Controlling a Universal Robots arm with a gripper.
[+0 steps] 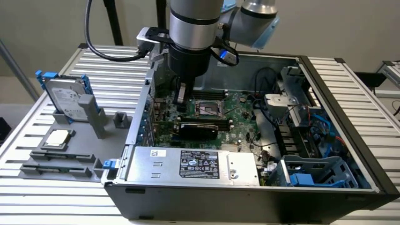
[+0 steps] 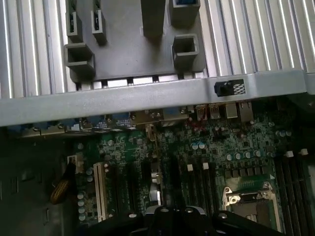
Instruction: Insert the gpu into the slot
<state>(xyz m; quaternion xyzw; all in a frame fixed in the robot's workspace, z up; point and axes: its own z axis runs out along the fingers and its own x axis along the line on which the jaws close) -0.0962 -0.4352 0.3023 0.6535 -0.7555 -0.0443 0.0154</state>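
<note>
The gpu point(image 1: 196, 131) is a flat black card standing upright on the green motherboard point(image 1: 240, 105), just in front of the black memory slots point(image 1: 203, 123). In the wrist view the gpu point(image 2: 154, 179) shows edge-on, running from the case wall towards my gripper point(image 2: 174, 216). The blue slot is hidden under the card's lower edge. In the exterior view my gripper point(image 1: 181, 105) hangs inside the case, just above the card's end on the exterior view's left. I cannot tell whether it touches the card.
The grey labelled power-supply box point(image 1: 194, 164) fills the case front. The silver CPU socket point(image 1: 209, 108) lies behind the memory slots. Cables point(image 1: 269, 101) and a blue drive cage point(image 1: 312, 173) crowd the exterior view's right. Outside stand a hard drive point(image 1: 65, 96) and a grey parts holder point(image 2: 133, 54).
</note>
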